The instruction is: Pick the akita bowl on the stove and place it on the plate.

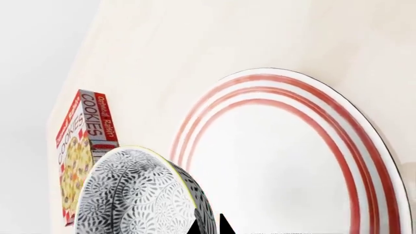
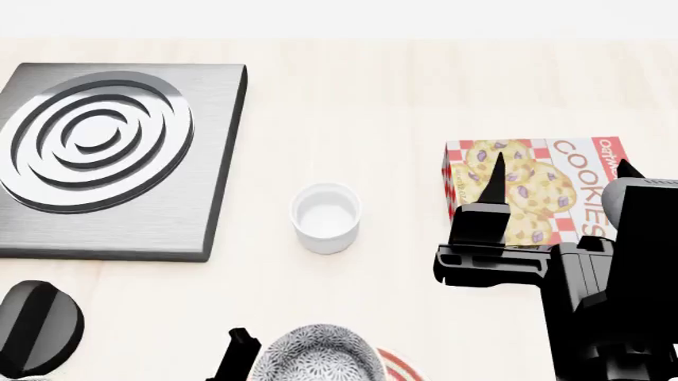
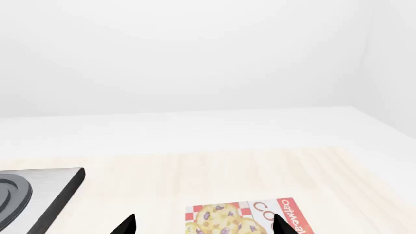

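Note:
The akita bowl [image 1: 140, 195], white with a grey-black floral pattern, is off the stove and tilted next to the plate [image 1: 286, 161], a wide white plate with red rings. My left gripper [image 1: 209, 226] is shut on the bowl's wall, one fingertip on each side of it. In the head view the bowl [image 2: 317, 355] is at the bottom edge, with a sliver of the plate [image 2: 401, 368] beside it. The stove [image 2: 111, 159] stands at the left with nothing on its burner. My right gripper [image 2: 560, 171] hangs open over the cookie box, holding nothing.
A small plain white cup [image 2: 325, 216] stands mid-table between the stove and the cookie box [image 2: 535, 190]. The black round knob [image 2: 37, 325] lies below the stove. The right wrist view shows the cookie box [image 3: 247, 217] and the stove's corner [image 3: 39, 195].

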Available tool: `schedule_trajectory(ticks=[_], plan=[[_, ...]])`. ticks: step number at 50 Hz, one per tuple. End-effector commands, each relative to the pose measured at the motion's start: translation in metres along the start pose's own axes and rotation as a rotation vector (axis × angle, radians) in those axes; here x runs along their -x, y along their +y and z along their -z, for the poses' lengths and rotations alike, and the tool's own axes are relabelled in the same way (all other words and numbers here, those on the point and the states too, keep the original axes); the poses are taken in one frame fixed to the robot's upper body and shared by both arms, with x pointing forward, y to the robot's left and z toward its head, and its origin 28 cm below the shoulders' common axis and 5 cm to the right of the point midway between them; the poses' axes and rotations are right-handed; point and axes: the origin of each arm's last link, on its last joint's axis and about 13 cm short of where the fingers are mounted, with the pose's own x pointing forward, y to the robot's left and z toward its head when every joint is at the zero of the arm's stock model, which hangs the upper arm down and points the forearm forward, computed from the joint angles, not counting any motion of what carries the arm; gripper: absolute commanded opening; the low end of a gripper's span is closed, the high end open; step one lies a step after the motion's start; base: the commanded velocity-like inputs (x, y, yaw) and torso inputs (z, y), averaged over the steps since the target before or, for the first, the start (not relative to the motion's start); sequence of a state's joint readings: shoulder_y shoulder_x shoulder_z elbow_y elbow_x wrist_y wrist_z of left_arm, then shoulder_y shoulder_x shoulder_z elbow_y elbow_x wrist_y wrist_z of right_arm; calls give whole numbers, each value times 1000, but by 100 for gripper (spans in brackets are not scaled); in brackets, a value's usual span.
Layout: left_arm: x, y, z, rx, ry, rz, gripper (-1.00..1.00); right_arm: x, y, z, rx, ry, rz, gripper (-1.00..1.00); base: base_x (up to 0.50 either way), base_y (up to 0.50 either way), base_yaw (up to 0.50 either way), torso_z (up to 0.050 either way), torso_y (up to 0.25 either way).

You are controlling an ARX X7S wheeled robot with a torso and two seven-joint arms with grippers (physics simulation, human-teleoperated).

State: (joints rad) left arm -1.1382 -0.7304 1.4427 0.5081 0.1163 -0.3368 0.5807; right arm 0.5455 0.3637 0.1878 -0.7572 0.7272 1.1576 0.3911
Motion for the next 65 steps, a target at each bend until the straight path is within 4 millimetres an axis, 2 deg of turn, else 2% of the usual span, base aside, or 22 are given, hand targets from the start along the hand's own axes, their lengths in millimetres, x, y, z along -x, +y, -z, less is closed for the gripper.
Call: schedule_trajectory(ticks=[1, 36, 65], plan=[[-3, -3, 3, 0, 11, -7, -100, 0, 0, 0, 0, 1, 0, 100, 0, 0, 0, 0, 0], [-14, -15, 10, 29, 26, -14, -100, 0, 0, 0, 0, 0, 0, 100, 0, 0, 0, 0, 0], [-21, -24, 7, 31, 16, -1, -100, 0, 0, 0, 0, 0, 0, 100, 0, 0, 0, 0, 0]])
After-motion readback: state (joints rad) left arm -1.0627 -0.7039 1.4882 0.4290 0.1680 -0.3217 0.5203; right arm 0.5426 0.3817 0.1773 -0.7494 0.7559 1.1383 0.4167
